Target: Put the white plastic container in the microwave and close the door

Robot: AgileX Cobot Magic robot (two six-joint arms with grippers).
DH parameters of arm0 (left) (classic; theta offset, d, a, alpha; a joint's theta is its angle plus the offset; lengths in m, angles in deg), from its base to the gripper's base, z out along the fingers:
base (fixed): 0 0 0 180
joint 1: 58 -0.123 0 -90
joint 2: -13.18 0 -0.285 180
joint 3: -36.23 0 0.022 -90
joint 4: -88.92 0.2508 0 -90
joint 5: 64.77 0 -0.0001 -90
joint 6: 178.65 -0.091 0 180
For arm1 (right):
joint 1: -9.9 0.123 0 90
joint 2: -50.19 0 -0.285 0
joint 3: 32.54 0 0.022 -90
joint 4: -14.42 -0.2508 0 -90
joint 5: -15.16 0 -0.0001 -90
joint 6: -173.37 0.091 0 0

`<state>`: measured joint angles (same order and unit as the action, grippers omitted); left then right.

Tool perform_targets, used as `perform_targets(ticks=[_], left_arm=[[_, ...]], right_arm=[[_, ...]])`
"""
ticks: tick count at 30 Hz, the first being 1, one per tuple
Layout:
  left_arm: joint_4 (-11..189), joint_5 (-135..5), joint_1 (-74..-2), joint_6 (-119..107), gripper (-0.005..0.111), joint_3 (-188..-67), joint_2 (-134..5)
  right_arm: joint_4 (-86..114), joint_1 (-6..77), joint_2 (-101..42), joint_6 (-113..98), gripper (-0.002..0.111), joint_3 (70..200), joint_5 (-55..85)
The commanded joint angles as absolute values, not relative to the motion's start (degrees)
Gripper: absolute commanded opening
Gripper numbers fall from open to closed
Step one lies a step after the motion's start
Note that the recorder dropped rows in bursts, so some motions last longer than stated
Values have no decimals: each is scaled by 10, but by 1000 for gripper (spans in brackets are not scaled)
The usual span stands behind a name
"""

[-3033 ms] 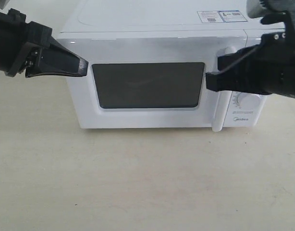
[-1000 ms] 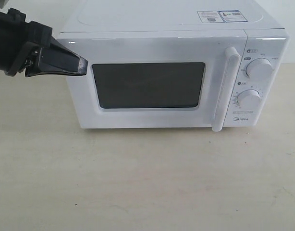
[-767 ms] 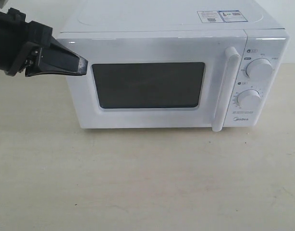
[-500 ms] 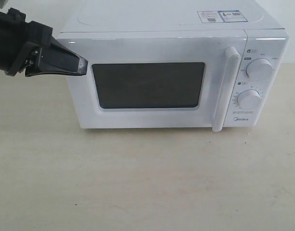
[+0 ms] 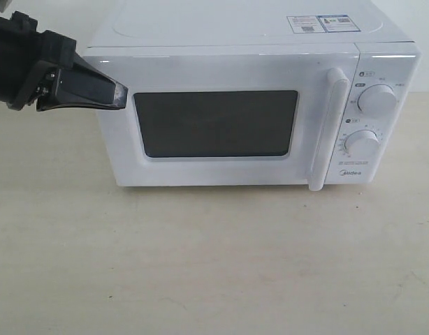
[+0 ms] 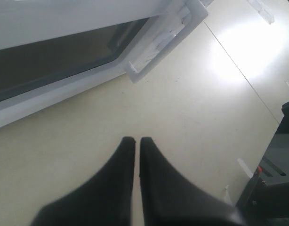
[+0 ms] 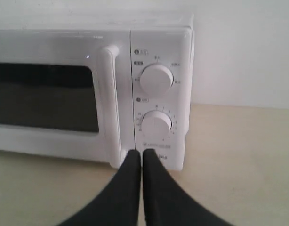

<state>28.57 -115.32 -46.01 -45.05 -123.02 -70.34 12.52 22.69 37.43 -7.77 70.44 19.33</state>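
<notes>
- microwave (image 5: 200,28) shell: white, smooth, glossy
- door window (image 5: 216,123): dark, glossy, glass-like
- table (image 5: 214,265): pale, matt, wood-look, faint scuffs
- left gripper (image 5: 122,95): black matt plastic

The microwave (image 5: 252,77) stands on the tabletop (image 5: 214,265), its door (image 5: 218,122) left of the two knobs (image 5: 376,100) — the left hand (image 5: 122,95) hangs beside its upper left corner.

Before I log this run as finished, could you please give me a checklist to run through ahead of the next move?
1. The door sits flush on the microwave: ok.
2. The white plastic container is inside: cannot tell; the window is dark.
3. The left gripper is shut and empty: ok.
4. The right gripper is shut, empty and apart from the handle: ok.
</notes>
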Motion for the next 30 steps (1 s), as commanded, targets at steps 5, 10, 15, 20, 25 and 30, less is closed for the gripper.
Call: perform_targets(ticks=[5,10,15,20,25,30], left_arm=[[283,-1151,-458,-454,4,-1233,-702],[283,-1151,-458,-454,4,-1233,-702],[283,-1151,-458,-454,4,-1233,-702],[283,-1151,-458,-454,4,-1233,-702],[283,-1142,-458,-454,4,-1233,-702],[283,-1142,-458,-454,4,-1233,-702]], right_arm=[[137,225,377,-73,0,702,320],[149,192,395,-75,0,702,329],[149,123,424,-66,0,702,344],[144,87,424,-66,0,702,345],[144,77,424,-66,0,702,345],[144,77,424,-66,0,702,346]])
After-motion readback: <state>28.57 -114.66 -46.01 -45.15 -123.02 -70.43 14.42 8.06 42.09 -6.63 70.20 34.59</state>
